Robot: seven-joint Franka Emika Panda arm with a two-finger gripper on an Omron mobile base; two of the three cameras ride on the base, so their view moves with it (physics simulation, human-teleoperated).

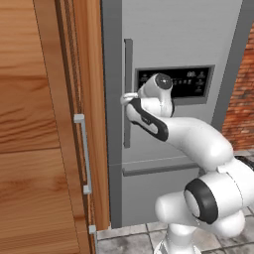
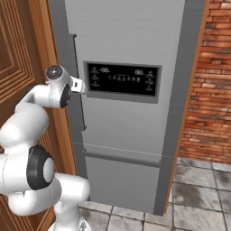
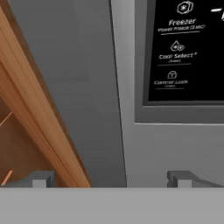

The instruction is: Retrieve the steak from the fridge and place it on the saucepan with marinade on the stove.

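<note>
While claw (image 3: 111, 179) gapes | fridge (image 1: 168, 44) shut | wooden cabinet (image 1: 34, 124) alongside

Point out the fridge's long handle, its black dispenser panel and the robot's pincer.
fridge handle (image 1: 128, 69), left base view, upper stretch of the vertical bar.
dispenser panel (image 2: 122, 80), right base view, middle of the black display.
pincer (image 3: 111, 178), hand view, midway between the two open fingertips, facing the handle.
</note>
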